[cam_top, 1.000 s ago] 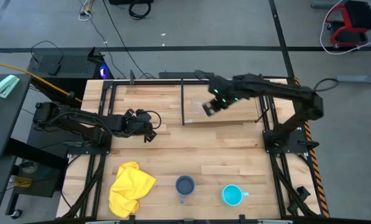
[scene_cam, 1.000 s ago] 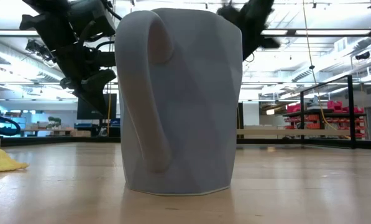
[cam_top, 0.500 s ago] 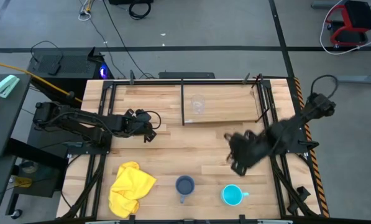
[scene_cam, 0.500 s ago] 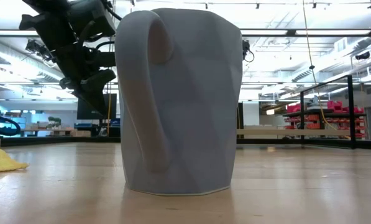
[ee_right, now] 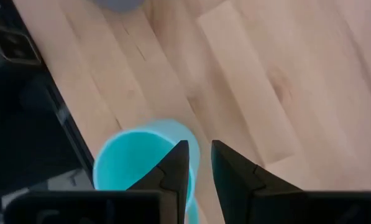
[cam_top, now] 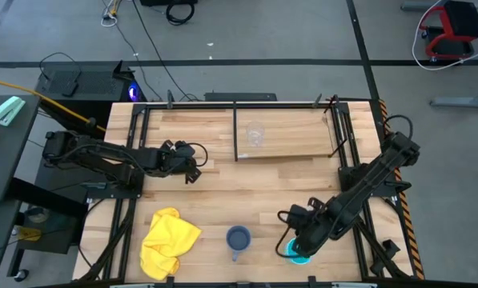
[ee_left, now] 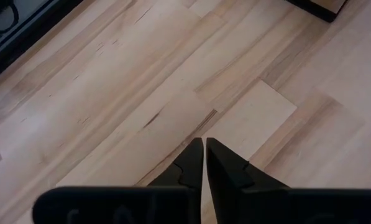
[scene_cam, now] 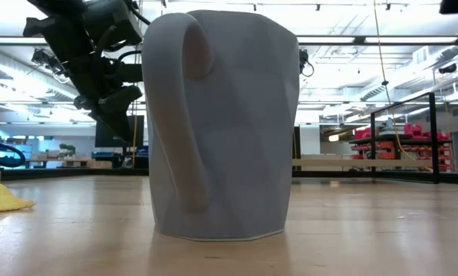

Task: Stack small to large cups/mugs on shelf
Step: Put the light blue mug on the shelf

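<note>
With the glass cup (cam_top: 255, 134) already on the shelf (cam_top: 303, 136), the right tool (ee_right: 199, 163), fingers slightly apart and empty, hovers over the cyan mug (ee_right: 141, 162); next, grip its rim.

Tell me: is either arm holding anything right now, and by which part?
Nothing is held. The right gripper hovers over the cyan mug, jaws slightly apart, straddling its rim but not closed on it. The left gripper is shut on nothing, above bare tabletop.

The right gripper (ee_right: 199, 163) hangs over the wooden desk (ee_right: 266, 74) with its two dark fingers (ee_right: 176, 165) slightly parted. Just beneath them sits the cyan mug (ee_right: 141, 158), its open rim showing. A rounded dark grey-blue mug (ee_right: 120, 5) is only partly in view farther off.
</note>
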